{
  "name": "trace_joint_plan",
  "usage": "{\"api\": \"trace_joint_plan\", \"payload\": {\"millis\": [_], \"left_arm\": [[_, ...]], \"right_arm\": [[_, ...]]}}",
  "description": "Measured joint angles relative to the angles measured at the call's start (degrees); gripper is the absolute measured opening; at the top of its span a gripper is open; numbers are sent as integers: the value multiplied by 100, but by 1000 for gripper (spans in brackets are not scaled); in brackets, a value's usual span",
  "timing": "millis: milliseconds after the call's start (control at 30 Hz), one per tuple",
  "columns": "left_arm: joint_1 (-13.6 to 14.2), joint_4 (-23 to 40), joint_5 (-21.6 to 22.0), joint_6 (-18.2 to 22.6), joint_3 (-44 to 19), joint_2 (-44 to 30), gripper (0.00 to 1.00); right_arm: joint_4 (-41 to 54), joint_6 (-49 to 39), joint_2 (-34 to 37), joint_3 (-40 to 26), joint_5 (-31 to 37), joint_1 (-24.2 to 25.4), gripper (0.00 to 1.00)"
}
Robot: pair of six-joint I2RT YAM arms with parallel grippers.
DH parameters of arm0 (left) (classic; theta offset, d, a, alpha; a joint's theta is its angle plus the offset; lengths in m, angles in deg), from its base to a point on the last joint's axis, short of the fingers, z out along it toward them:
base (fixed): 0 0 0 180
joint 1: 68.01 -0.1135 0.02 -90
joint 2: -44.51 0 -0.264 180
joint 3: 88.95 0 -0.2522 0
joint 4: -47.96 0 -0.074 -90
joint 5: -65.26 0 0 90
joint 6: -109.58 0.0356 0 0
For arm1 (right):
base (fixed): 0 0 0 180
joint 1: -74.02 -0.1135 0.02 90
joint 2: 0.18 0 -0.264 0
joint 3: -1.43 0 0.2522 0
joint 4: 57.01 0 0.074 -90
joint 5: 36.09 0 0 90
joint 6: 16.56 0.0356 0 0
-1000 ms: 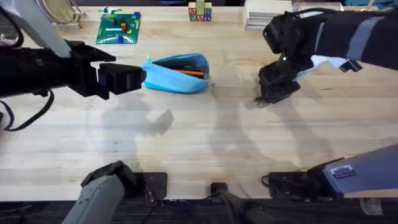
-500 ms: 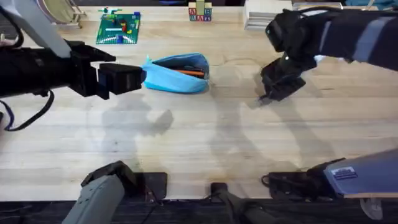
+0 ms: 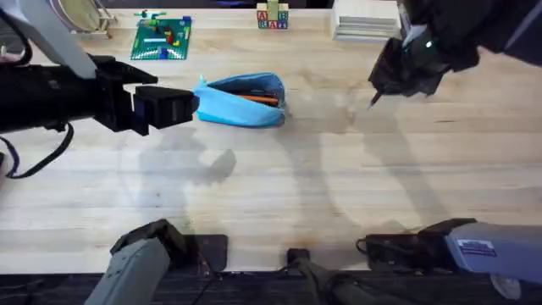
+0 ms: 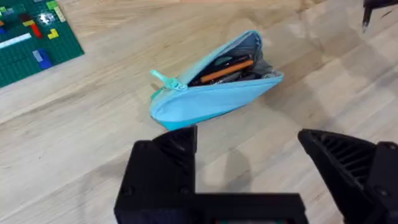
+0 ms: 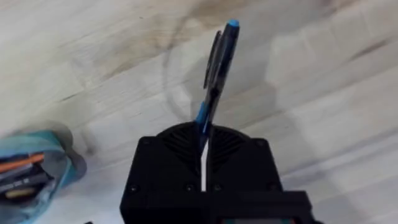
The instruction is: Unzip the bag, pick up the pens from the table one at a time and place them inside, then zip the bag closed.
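Overhead: green brick plate (image 3: pixel 161 39) lies behind the open bag (image 3: pixel 241 100).

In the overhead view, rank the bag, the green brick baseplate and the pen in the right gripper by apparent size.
1. The bag, largest.
2. The green baseplate, smaller but fairly close to the bag.
3. The pen held by the right gripper, smallest. It is raised nearer the camera and partly hidden, so its look is unsure.

Lower end of the dark pen (image 5: pixel 214 68) sticking out from between the right tool (image 5: pixel 204 158) fingers.
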Motion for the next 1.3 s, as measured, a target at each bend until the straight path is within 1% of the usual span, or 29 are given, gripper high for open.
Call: {"api": "trace_joint_plan", "payload": {"millis": [167,333,567,733,767,967,1000,1167,1300], "left_arm": [[0,0,0,0,0,0,993],[0,0,0,0,0,0,993],[0,0,0,0,0,0,993],[0,0,0,0,0,0,993],[0,0,0,0,0,0,993],[0,0,0,0,0,0,994],[0,0,0,0,0,0,994],[0,0,0,0,0,1,994],[0,0,0,0,0,0,994]], "right_arm": [[7,-1280,-116,-359,52,-205,32],[-129,-2759,-124,-716,76,-553,32],[-723,-4794,-124,-765,78,-1143,32],[-1175,-5886,-124,-767,15,-1438,33],[-1276,-6482,-125,-767,-287,-1481,33],[-1302,-7444,-124,-767,-1121,-1481,33],[-1302,-7937,-126,-767,-1596,-1481,33],[-1320,-8707,-124,-767,-2302,-1481,33],[-1385,-9076,-112,-769,-2677,-1481,33]]}}
